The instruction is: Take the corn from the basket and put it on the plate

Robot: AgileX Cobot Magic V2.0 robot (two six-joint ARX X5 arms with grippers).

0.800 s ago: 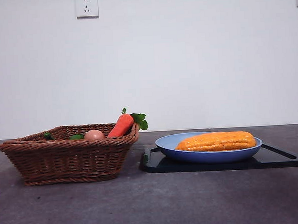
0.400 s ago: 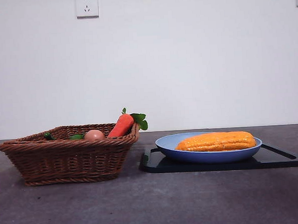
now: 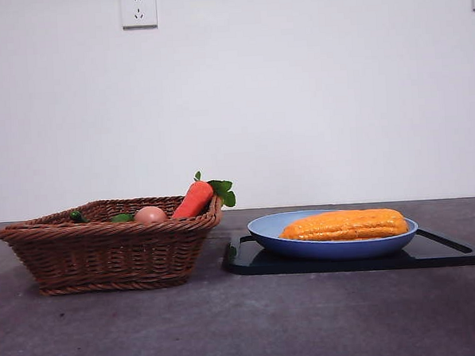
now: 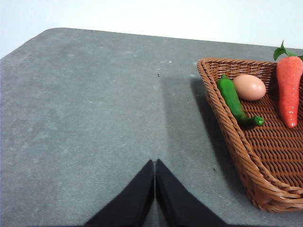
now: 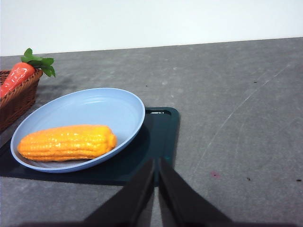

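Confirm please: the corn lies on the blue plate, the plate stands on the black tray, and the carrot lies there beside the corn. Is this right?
Not quite. The carrot is not on the plate; it leans in the wicker basket, as the front view shows. The corn does lie on the blue plate, alone, and the plate stands on the black tray.

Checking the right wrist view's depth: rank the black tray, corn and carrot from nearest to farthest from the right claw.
1. black tray, just ahead of the right claw.
2. corn, lying on the blue plate.
3. carrot, farthest, over the basket rim.
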